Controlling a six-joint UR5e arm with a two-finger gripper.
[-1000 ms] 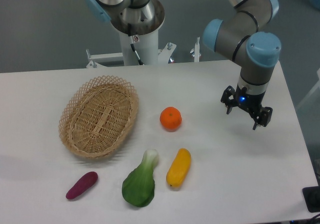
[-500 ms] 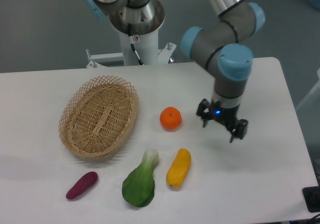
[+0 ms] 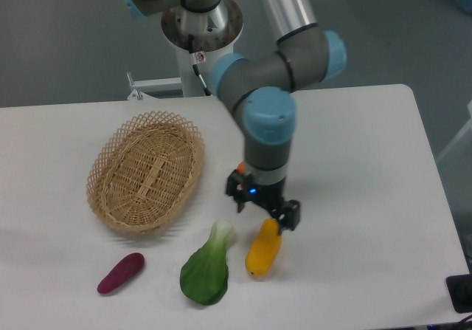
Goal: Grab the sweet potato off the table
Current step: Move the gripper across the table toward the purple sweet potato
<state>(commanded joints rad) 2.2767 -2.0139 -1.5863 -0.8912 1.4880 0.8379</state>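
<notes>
The sweet potato point(image 3: 121, 272), a small purple-magenta oblong, lies near the front left of the white table point(image 3: 369, 234), below the basket. My gripper point(image 3: 263, 212) hangs over the middle of the table, far to the right of the sweet potato and just above the top end of the yellow vegetable point(image 3: 263, 250). Its two dark fingers stand apart, open, with nothing between them. The arm's wrist hides most of the orange; only a sliver shows at its left side.
A woven wicker basket point(image 3: 146, 170) sits at the left middle. A green leafy vegetable point(image 3: 207, 267) lies between the sweet potato and the yellow vegetable. The robot's base column point(image 3: 200, 42) stands behind the table's far edge.
The arm has swung left and forward across the table, from the right side to above the orange and the yellow vegetable. The gripper stays open. No object has moved.
</notes>
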